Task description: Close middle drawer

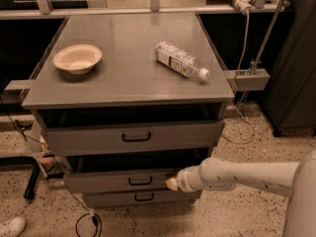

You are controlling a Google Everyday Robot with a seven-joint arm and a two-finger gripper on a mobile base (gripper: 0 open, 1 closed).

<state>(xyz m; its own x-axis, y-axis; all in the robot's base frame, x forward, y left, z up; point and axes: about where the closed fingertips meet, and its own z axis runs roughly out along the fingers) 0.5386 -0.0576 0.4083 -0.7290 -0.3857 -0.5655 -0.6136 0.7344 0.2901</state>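
The middle drawer [106, 181] sits second of three in the grey cabinet [128, 90], low in the near face. Its front panel stands a little nearer than the bottom drawer [113, 199] beneath it, and a dark gap shows above it. A small black handle [140, 181] sits at the middle of its front.

The gripper [172, 183] is against the right end of that front panel, just right of the handle, with its pale tip touching or almost touching the panel. Whether it is wide or narrow cannot be told from here, and it holds nothing that can be seen. The one arm [237, 177] reaches in from the near right, low and almost level. It is a thick white tube that slopes slightly down toward the right edge.

The top drawer [89, 139] has the tallest front and a wider black handle, and a dark gap shows under the cabinet top. There are three drawers with one handle each.

On the cabinet top lie one cream bowl [77, 58], upright at the left, and one clear bottle [180, 59] on its side at the right, cap pointing near-right. The two are well apart.

On the speckled floor [237, 216] a black cable [84, 222] loops at the near left, and one white shoe [10, 227] shows in the near left corner.
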